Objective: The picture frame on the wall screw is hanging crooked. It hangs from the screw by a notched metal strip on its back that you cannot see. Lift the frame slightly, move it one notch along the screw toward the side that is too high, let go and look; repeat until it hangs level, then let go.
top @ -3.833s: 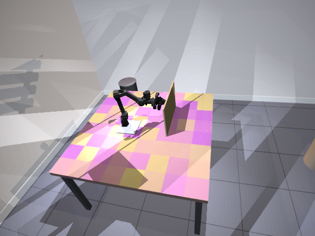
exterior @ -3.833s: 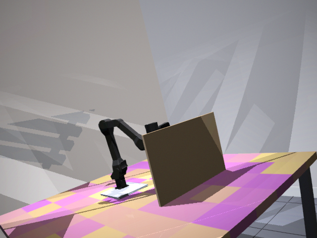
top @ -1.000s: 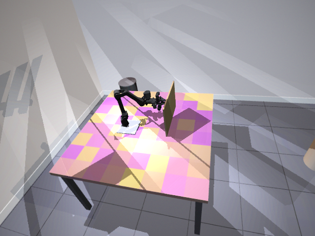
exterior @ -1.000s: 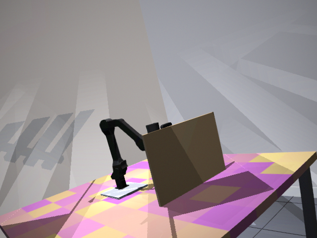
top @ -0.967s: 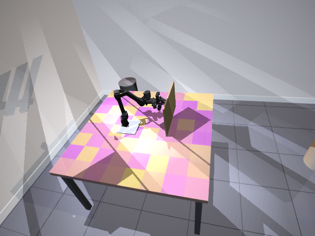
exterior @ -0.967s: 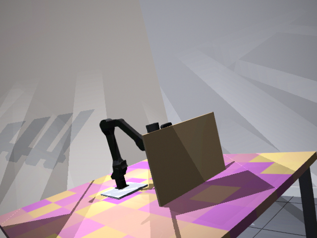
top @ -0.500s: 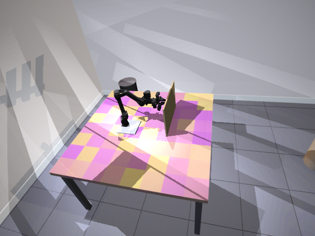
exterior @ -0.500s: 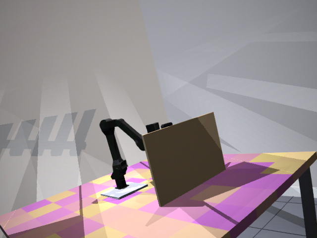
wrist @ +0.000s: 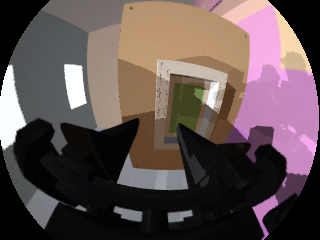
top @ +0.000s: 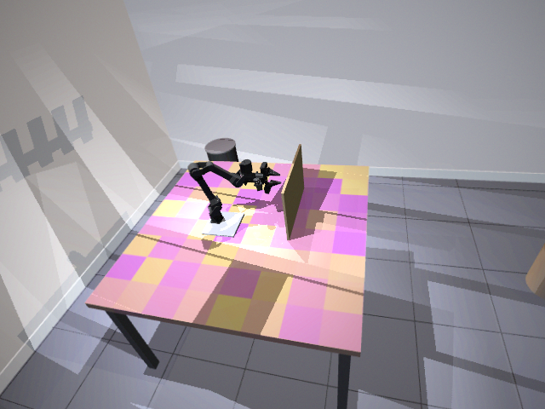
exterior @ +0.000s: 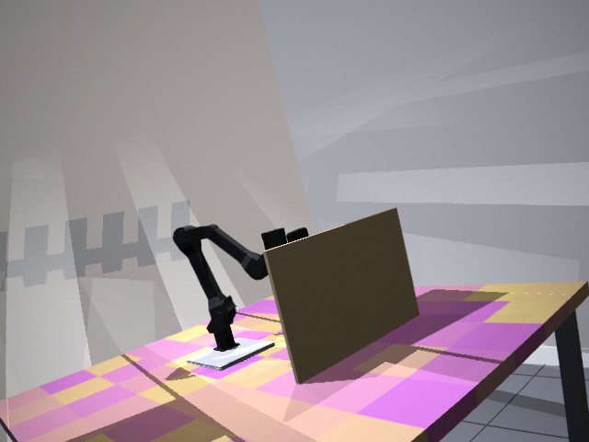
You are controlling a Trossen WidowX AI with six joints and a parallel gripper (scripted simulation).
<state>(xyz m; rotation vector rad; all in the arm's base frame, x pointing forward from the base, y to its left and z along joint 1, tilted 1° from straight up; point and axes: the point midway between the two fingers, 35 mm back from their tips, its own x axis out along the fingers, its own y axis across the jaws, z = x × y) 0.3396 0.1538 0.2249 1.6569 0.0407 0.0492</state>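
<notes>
The picture frame (wrist: 162,100) has a pale speckled border around a green picture. It hangs on the tan face of the upright board (top: 293,193) (exterior: 342,299) (wrist: 175,30). The wrist view is turned, with the table to its right, so the frame's upper bar is at its left there. That bar runs roughly along the board's upper edge; lens distortion hides any small tilt. My gripper (top: 279,177) (wrist: 158,124) is open, its fingertips on either side of the upper bar in the wrist view, with nothing gripped. Their distance from the bar is unclear. The screw and notched strip are hidden.
The board stands on the checkered table (top: 167,303) (exterior: 399,400). The arm's base sits on a white plate (top: 238,224) (exterior: 200,362) facing the board. A grey cylinder (top: 221,149) stands behind the arm. The top and exterior views see the board's back.
</notes>
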